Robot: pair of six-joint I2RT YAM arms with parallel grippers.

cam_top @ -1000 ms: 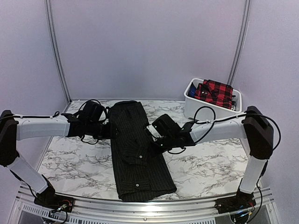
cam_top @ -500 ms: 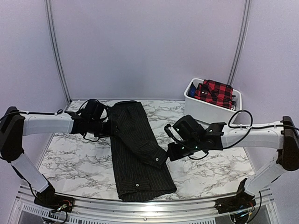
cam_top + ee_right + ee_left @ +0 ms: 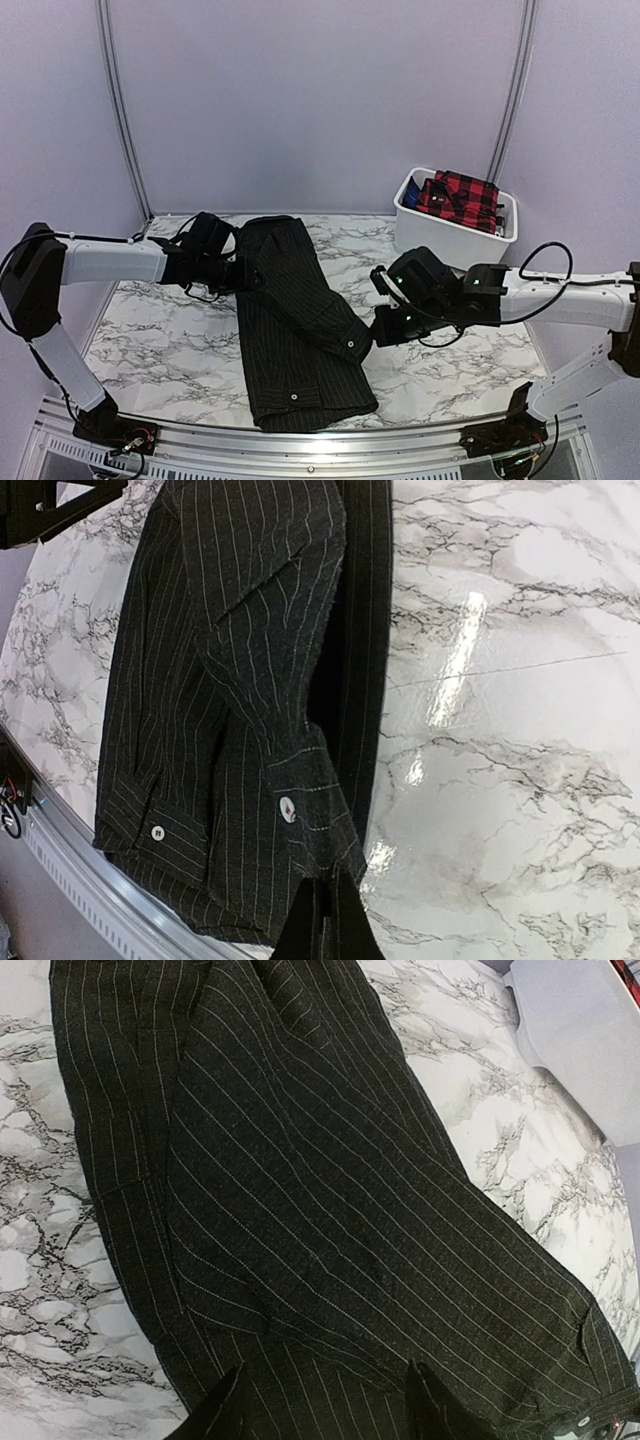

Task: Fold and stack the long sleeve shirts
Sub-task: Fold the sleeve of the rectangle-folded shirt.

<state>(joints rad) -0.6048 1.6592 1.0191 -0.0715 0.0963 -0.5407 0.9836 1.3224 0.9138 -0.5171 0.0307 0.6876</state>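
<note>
On the marble-patterned table, the black pinstriped cloth shirt is being pinched at its cuff by the clenched right gripper; the left gripper is partly open. Tugged hard, the cuff could slip free.

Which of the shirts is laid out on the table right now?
The black pinstriped shirt, stretched lengthwise on the marble table; the red-and-black plaid shirt sits bunched in the white bin.

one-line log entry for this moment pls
pinstripe shirt: flat on table | left fingers: open at its left edge | right fingers: shut on its cuff | plaid shirt: in white bin
</note>
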